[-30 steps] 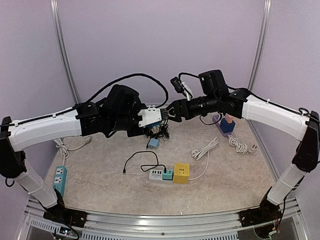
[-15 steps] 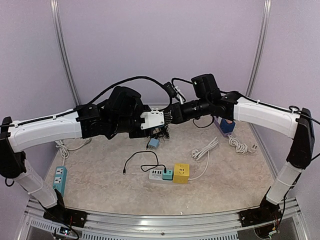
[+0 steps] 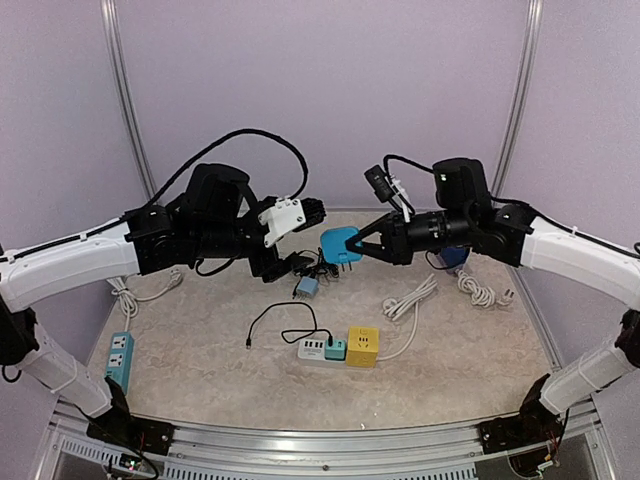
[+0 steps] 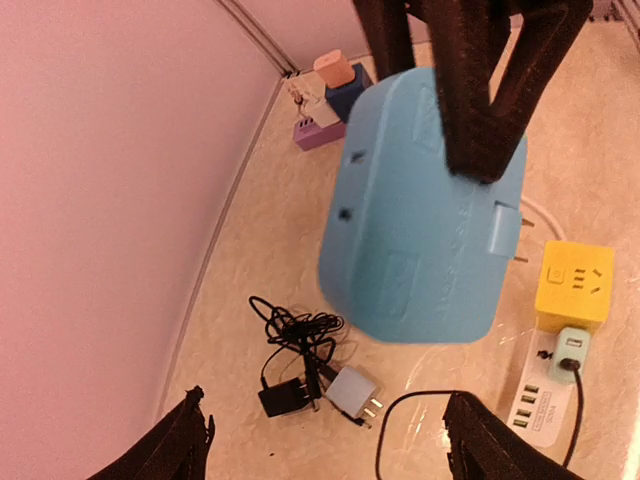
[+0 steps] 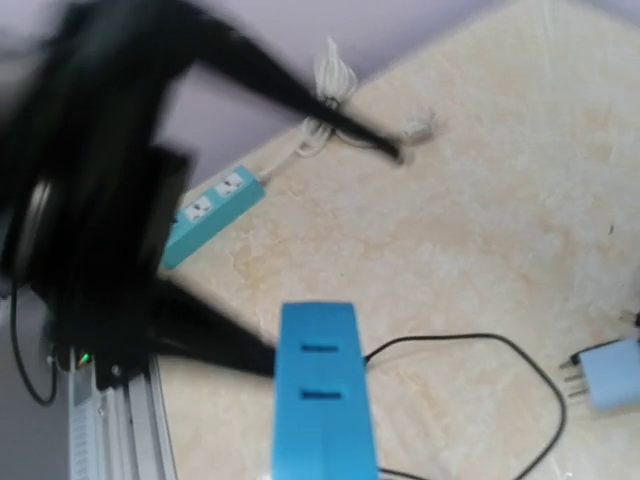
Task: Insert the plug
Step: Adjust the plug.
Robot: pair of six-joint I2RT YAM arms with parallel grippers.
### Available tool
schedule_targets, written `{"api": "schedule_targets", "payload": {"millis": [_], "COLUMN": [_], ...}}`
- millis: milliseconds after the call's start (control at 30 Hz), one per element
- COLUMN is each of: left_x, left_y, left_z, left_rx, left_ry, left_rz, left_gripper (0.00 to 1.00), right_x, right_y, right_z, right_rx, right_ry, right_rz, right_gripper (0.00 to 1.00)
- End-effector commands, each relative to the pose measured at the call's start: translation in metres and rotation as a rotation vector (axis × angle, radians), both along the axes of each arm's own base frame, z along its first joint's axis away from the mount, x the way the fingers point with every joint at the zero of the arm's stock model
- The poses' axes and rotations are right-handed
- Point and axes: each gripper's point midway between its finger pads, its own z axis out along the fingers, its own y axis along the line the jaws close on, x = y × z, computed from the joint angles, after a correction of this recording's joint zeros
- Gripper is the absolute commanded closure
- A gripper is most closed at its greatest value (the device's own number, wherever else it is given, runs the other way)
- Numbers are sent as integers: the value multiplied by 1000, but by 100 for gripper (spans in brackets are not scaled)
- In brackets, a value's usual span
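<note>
My right gripper (image 3: 358, 247) is shut on a bright blue plug adapter (image 3: 340, 245) and holds it in the air above the middle of the table. In the left wrist view the adapter (image 4: 420, 215) fills the centre, with metal prongs on its right side and the right gripper's black fingers (image 4: 470, 100) clamped on it from above. The right wrist view shows its slotted blue face (image 5: 322, 400). My left gripper (image 3: 312, 212) hangs to the left of the adapter, apart from it, open and holding nothing (image 4: 335, 450). Below lies a white power strip (image 3: 312, 348) with a yellow cube socket (image 3: 363, 345).
A small pale-blue charger (image 3: 307, 286) and a black adapter with tangled cable (image 3: 320, 265) lie under the grippers. A white cord (image 3: 410, 298) runs right of centre, with coloured blocks (image 3: 455, 255) behind it. A teal power strip (image 3: 120, 360) lies at the left edge.
My right gripper shut on the blue adapter and pulled it away to the right. My left gripper opened, let go of it and drew back to the left.
</note>
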Motion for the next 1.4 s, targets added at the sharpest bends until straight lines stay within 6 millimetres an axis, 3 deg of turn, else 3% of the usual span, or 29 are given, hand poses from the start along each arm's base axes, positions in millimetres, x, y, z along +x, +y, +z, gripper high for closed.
{"api": "schedule_targets", "payload": {"millis": [0, 100, 200, 333, 533, 800, 933, 1100, 1200, 1233, 1267, 1300, 1367], "left_x": [-69, -85, -97, -101, -107, -105, -107, -114, -112, -111, -108, -107, -99], "left_y": [-28, -36, -40, -52, -73, -85, -91, -95, -92, -89, -86, -81, -73], "left_z": [40, 61, 97, 120, 120, 115, 107, 105, 105, 105, 104, 105, 98], "left_rx": [-412, -551, -715, -778, -742, -701, -666, -659, -671, -672, -673, -674, -661], "left_ry": [379, 415, 452, 520, 539, 521, 524, 531, 510, 493, 476, 454, 423], "left_rz": [-289, -340, -411, -437, -496, -500, -509, -541, -530, -518, -499, -484, -438], "left_gripper": [23, 24, 25, 37, 46, 73, 76, 100, 100, 100, 100, 100, 100], "right_x": [-34, -51, -65, -74, -81, -83, -81, -77, -71, -64, -57, -47, -25], "right_y": [-29, -43, -49, -50, -51, -55, -53, -48, -48, -49, -49, -50, -55], "right_z": [58, 70, 80, 88, 93, 96, 94, 89, 86, 84, 77, 68, 46], "right_rx": [173, 210, 245, 272, 295, 297, 291, 279, 263, 245, 212, 169, 69], "right_ry": [-336, -443, -495, -501, -485, -489, -482, -459, -456, -446, -424, -393, -309], "right_rz": [33, 49, 86, 123, 145, 137, 137, 143, 108, 77, 41, -4, -122], "right_gripper": [100, 100, 100, 100, 100, 100, 100, 100, 100, 92, 71, 59, 45]}}
